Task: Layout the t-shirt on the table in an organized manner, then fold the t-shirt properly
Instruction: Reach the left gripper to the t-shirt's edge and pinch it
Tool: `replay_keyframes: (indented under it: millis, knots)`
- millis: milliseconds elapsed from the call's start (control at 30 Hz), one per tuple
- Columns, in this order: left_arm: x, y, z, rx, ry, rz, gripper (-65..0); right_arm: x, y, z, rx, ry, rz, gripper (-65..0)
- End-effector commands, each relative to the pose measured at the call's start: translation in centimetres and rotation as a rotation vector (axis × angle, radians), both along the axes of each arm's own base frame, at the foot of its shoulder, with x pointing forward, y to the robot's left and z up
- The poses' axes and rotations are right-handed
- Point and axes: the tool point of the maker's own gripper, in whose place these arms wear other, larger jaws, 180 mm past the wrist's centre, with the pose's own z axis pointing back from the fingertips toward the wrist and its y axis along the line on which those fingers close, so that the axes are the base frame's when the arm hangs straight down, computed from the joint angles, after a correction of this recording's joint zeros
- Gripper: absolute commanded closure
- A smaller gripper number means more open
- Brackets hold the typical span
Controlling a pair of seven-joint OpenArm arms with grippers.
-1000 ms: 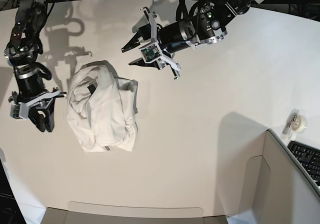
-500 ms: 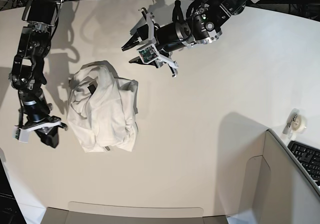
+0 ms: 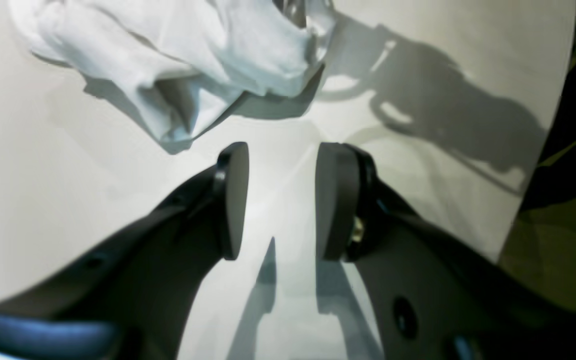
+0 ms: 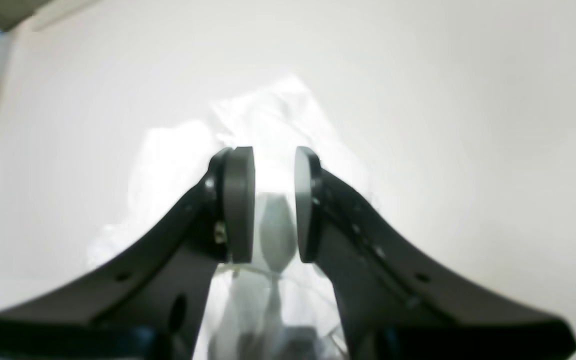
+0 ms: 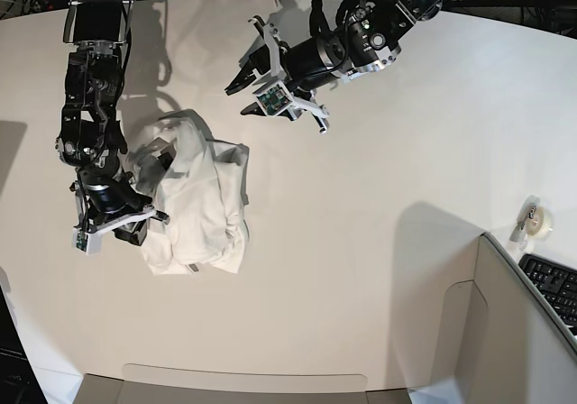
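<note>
The white t-shirt (image 5: 194, 197) lies crumpled in a heap on the left part of the white table (image 5: 361, 242), with a small dark neck label (image 5: 167, 160) showing. My right gripper (image 5: 133, 233) is over the shirt's lower left edge. In the right wrist view the right gripper (image 4: 273, 205) has its jaws a little apart above the cloth (image 4: 268, 125), with nothing between them. My left gripper (image 5: 238, 97) is open and empty above bare table, up and right of the shirt. In the left wrist view the left gripper (image 3: 280, 200) points at the shirt (image 3: 193, 65), a short way off.
A grey-white box panel (image 5: 505, 332) stands at the lower right corner, with a keyboard (image 5: 552, 287) behind it and a tape roll (image 5: 535, 222) on the table beside it. The table's curved far edge runs along the top, dark beyond it.
My right gripper has swung from the table left of the shirt to the shirt's lower left edge. My left gripper has barely moved and stays open.
</note>
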Motion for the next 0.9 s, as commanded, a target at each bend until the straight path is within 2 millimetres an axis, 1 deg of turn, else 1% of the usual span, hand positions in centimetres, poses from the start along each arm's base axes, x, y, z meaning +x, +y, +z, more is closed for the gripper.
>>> replay_keyframes:
  millis: [0, 100, 200, 233, 300, 367, 500, 600, 667, 700, 800, 867]
  knots:
    - [0.1, -0.3, 1.0, -0.034, -0.022, -0.004, -22.4, 0.7, -0.3, 1.5, 0.002, -0.049, -0.013, -14.1]
    - [0.0, -0.3, 1.0, -0.034, -0.019, -0.004, -22.4, 0.7, -0.4, 0.0, 0.023, -0.006, -0.03, -14.1]
    - [0.0, -0.3, 1.0, -0.034, -0.019, -0.004, -22.4, 0.5, -0.2, -1.1, 0.032, 0.04, -0.023, -14.1]
    - [-0.1, -0.3, 0.9, -0.034, -0.017, -0.004, -22.4, 0.1, 0.5, -1.7, 0.047, 0.079, -0.008, -14.1]
    - [-0.1, -0.3, 0.9, -0.034, -0.017, -0.004, -22.4, 0.1, 1.4, -2.0, 0.075, 0.125, 0.011, -14.1]
    - [-0.2, -0.3, 0.8, -0.034, -0.011, -0.004, -22.4, -0.1, 1.9, -2.3, 0.087, 0.144, 0.021, -14.1]
    - [-0.4, -0.2, 0.6, -0.035, -0.002, 0.002, -22.4, -0.1, 2.1, -2.0, 0.087, 0.135, 0.023, -14.1]
    - [-0.4, -0.1, 0.7, -0.037, -0.005, 0.003, -22.4, 0.0, 1.9, -1.0, 0.075, 0.11, 0.026, -14.1]
    - [-0.2, 0.0, 1.0, -0.042, -0.013, 0.009, -22.4, -0.1, 2.1, -0.3, 0.071, 0.089, 0.032, -14.1]
    - [0.6, 0.5, 1.8, -0.051, -0.036, 0.032, -22.4, -0.3, 2.0, 0.5, 0.061, 0.068, 0.034, -14.1]
    - [3.2, 2.6, 4.3, -0.077, -0.104, 0.119, -22.4, -2.2, -0.4, 1.5, 0.043, 0.032, -0.019, -14.1]
    - [4.1, 3.4, 4.8, -0.076, -0.125, 0.147, -22.4, -3.1, -1.8, 1.6, 0.037, 0.026, -0.056, -14.1]
